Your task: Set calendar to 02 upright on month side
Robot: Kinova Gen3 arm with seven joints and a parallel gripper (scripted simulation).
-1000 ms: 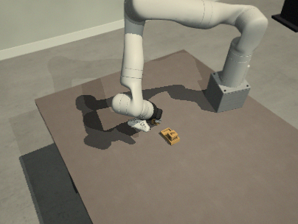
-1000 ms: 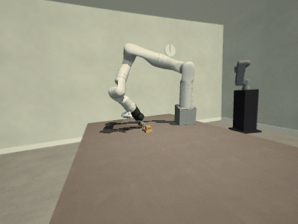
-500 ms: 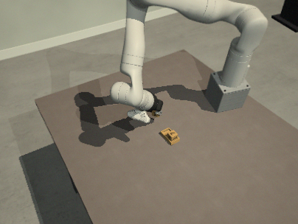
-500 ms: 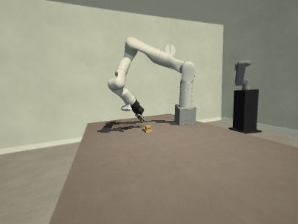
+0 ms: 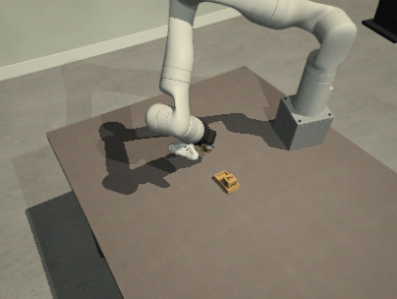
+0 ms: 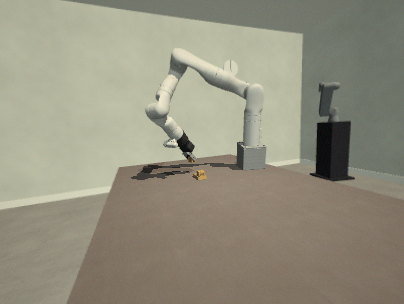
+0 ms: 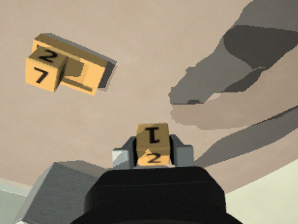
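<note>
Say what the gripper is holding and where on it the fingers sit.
A numbered cube, gripped by two opposite sides; the faces showing 1 and 2 lie between the fingers.

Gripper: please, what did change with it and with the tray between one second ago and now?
The gripper has moved up and away from the tray, toward the upper edge of the top view. It now holds a cube; whether it already did then, I cannot tell. The tray stayed in place, and so did the arm's base.
</note>
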